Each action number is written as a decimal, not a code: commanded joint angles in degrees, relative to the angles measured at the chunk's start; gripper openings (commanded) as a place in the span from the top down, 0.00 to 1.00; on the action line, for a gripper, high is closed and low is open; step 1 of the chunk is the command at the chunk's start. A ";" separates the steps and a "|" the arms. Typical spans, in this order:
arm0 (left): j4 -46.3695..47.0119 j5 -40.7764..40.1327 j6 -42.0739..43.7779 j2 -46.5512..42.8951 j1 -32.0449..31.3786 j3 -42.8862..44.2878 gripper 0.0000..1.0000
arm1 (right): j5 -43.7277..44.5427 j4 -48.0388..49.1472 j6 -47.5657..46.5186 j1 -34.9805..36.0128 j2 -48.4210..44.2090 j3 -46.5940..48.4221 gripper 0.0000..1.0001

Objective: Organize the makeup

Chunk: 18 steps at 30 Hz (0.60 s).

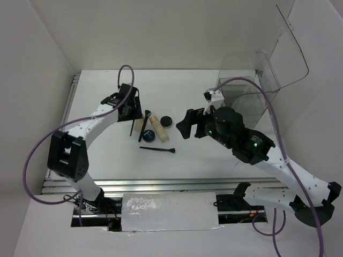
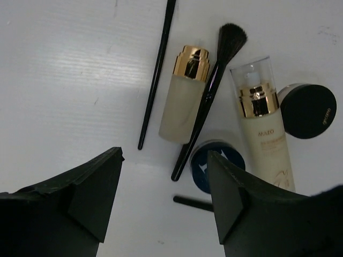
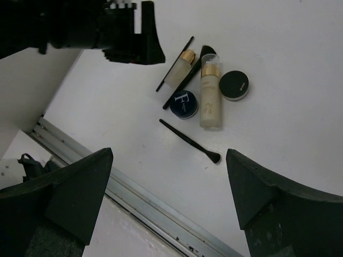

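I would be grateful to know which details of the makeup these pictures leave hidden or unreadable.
- Left wrist view: one finger of the left tool hides the tall beige bottle's base, part of the dark-blue compact and most of the short brush.
- Left wrist view: the top edge cuts off the thin black pencil.
- Top view: the finer lettering is too small to read.

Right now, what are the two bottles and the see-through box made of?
Frosted bottle: probably matte glass or plastic, cloudy sides, shiny gold metal-look cap. Cream bottle: glossy plastic or glass, clear cap showing a gold pump. Clear box: likely hard transparent plastic; you can see straight through it.
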 commanded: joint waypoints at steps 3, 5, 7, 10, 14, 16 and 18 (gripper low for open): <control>0.92 0.85 2.28 9.49 -0.01 6.98 0.28 | -0.33 -1.03 0.98 0.65 -5.28 -2.06 0.06; 0.74 -0.11 1.41 11.34 -0.01 7.43 0.30 | 0.10 -1.12 1.06 0.65 -5.99 -2.68 0.05; 2.05 -0.03 1.66 11.87 -0.01 6.90 0.33 | -0.15 -1.03 0.98 0.74 -6.52 -2.94 0.05; 2.07 0.59 2.28 14.07 -0.01 8.12 0.33 | -0.68 -0.41 0.89 0.74 -6.52 -3.21 0.05; 1.71 0.59 2.10 17.23 0.00 9.28 0.36 | -1.39 -0.24 0.80 0.74 -5.64 -2.95 0.05; 2.15 0.41 2.10 17.68 0.08 8.83 0.38 | -1.39 -0.15 0.71 0.83 -5.64 -2.95 0.05; 2.24 0.24 2.19 18.64 0.08 8.75 0.41 | -1.21 0.02 0.62 0.74 -5.90 -3.03 0.05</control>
